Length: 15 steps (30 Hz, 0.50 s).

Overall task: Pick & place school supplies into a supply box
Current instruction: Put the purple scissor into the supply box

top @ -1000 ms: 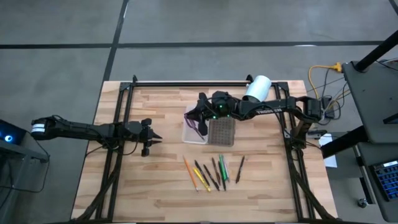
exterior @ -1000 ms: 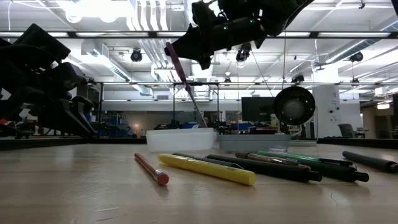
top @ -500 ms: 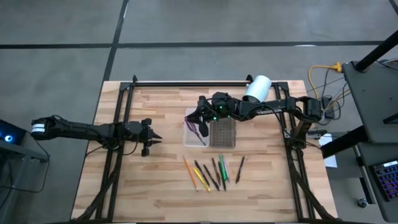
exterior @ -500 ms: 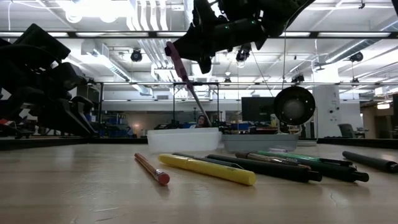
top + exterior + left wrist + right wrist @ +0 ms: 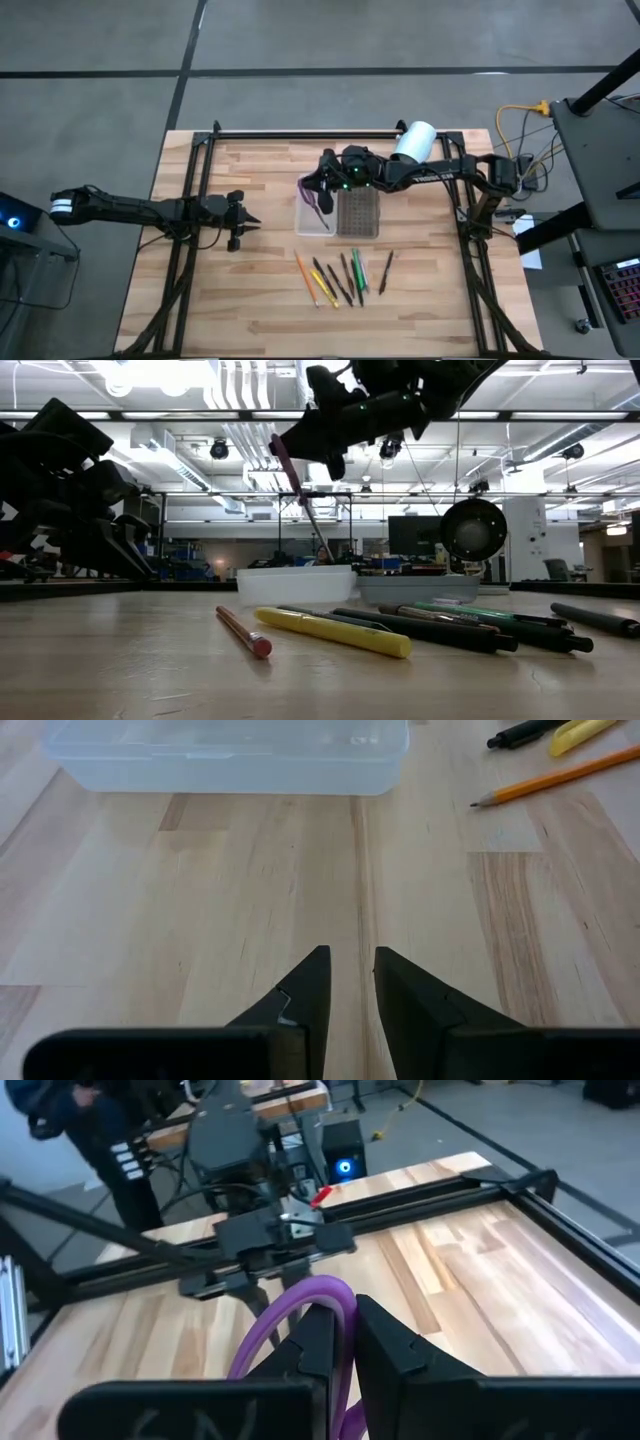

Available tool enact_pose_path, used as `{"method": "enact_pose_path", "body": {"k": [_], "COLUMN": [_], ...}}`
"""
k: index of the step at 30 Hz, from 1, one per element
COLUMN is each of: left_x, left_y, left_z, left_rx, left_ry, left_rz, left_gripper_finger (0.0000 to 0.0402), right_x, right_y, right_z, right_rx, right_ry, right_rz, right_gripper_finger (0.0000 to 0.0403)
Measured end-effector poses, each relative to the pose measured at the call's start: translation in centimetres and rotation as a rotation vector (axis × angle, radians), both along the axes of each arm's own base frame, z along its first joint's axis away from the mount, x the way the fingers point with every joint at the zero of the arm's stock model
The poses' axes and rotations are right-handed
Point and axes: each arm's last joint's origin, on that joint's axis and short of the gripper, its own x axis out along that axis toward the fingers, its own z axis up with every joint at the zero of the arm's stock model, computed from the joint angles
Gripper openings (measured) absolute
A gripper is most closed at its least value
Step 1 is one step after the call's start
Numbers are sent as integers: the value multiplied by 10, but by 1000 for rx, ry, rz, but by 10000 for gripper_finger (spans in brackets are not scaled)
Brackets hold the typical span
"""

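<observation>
My right gripper (image 5: 322, 189) hangs above the supply box and is shut on the small purple-handled scissors (image 5: 298, 490). The box lies open on the table: a clear tray (image 5: 311, 217) with the grey ribbed lid half (image 5: 357, 212) beside it. Several pencils and pens (image 5: 340, 275) lie side by side on the wood nearer the front edge, among them an orange pencil (image 5: 245, 631) and a yellow pen (image 5: 332, 631). My left gripper (image 5: 250, 222) rests low at the table's left, its fingers (image 5: 312, 982) slightly apart with nothing between them. My right gripper pinches the scissors' purple handle loop (image 5: 300, 1305) between its two fingers. It comes from the table's right, nearly level and tipped a little down. The scissors hang slanting below the fingers, lifted clear of the table, blades (image 5: 314, 525) pointing down toward the tray.
A white cylinder (image 5: 415, 140) lies at the back right by the black frame rail (image 5: 300, 133). Black frame bars run along the table's left and right sides. Bare wood stretches between my left gripper and the tray (image 5: 230, 755).
My right gripper has rolled a little about its own pointing line while staying over the tray. The scissors have turned with it and hang slightly more upright.
</observation>
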Motion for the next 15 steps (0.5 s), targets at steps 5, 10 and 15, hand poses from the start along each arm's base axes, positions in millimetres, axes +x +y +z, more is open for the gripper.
{"method": "enact_pose_path", "body": {"k": [5,10,15], "left_x": [0,0,0], "left_y": [0,0,0], "left_z": [0,0,0], "left_rx": [0,0,0], "left_ry": [0,0,0], "left_rz": [0,0,0], "left_gripper_finger": [67,66,66], "right_x": [-2,-4,-5], "right_y": [-10,-14,-14], "right_z": [-6,-9,-10], "right_rx": [64,79,90], "right_ry": [43,72,86], "right_rz": [-48,-79,-85], "right_gripper_finger": [13,19,24]}}
